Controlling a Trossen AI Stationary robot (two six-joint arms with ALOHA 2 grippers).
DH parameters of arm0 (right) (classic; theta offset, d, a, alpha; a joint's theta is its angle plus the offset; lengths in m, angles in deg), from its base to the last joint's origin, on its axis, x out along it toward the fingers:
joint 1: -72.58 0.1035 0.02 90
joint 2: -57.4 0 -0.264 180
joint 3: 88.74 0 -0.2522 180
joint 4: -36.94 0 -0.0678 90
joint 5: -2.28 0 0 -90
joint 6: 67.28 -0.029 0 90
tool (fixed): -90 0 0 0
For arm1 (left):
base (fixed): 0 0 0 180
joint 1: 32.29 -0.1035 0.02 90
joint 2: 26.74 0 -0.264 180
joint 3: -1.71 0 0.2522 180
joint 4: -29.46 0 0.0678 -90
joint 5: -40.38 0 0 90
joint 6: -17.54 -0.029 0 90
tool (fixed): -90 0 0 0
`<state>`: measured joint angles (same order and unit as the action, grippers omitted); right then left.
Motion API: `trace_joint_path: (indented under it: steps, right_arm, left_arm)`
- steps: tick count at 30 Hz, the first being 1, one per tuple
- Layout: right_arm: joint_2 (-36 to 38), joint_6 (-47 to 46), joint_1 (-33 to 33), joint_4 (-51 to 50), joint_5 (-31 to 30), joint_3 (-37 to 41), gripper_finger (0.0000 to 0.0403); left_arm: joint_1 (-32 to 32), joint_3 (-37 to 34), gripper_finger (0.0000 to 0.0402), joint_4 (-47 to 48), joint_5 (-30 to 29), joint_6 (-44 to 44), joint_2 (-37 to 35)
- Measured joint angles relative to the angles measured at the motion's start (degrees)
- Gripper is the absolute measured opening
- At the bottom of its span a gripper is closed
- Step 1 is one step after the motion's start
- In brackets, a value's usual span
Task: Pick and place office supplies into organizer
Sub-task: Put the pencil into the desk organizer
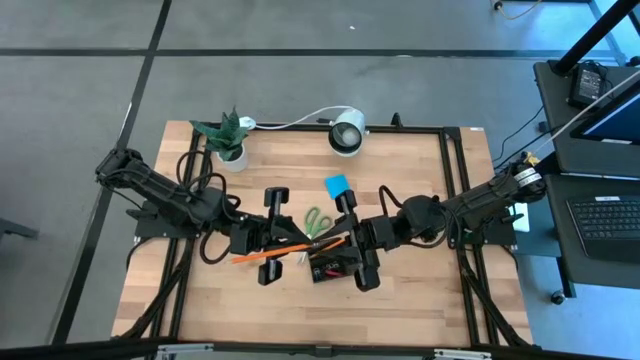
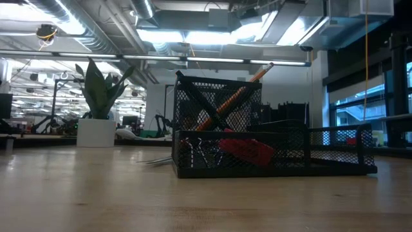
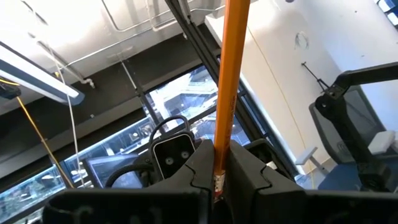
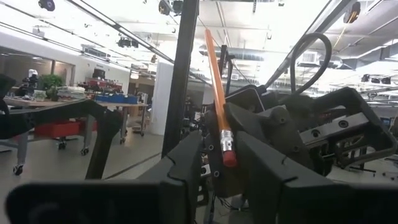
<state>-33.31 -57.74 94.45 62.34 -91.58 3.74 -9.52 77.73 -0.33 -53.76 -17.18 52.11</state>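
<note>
An orange pencil [image 1: 258, 256] is held in the air over the table's middle, between my two arms. My left gripper [image 1: 292, 248] is shut on its shaft. My right gripper [image 4: 221, 168] faces it from the right, open, with one finger on each side of the pencil's red eraser end [image 4: 229, 155]. The black mesh organizer [image 1: 330, 266] stands on the table just below; in the low view another orange pencil [image 2: 248, 84] leans in its tall cup and a red piece [image 2: 248, 151] lies in the low tray. Green-handled scissors [image 1: 318, 220] and a blue sticky pad [image 1: 338, 186] lie farther back. My left gripper pinches the pencil's shaft [image 3: 219, 163] between its two fingers. The fingers come from the table's left, slanting upward, and the pencil runs on past them toward my right gripper. The pencil is lifted clear of the table. My right gripper: whether a finger [image 4: 261, 165] touches the eraser end, I cannot tell.
A potted plant [image 1: 228, 140] and a white round lamp [image 1: 347, 133] with its cable stand at the table's far edge. Bare wood lies along the near edge [image 1: 320, 320]. A desk with a keyboard [image 1: 610, 215] stands off the table's right.
</note>
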Motion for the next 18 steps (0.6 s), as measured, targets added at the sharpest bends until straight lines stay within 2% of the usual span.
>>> trace_joint_path:
  steps: [11, 18]
  right_arm:
    - [0.00, 0.16, 0.00, -0.20, -0.15, -0.02, 0.0022]
    - [0.00, -0.04, 0.00, -0.36, -0.15, -0.01, 0.0024]
  left_arm:
    - [0.04, 0.00, 0.0017, 0.04, 0.15, 0.09, 0.00]
    - [0.04, 0.00, 0.0026, 0.04, -0.23, 0.78, 0.00]
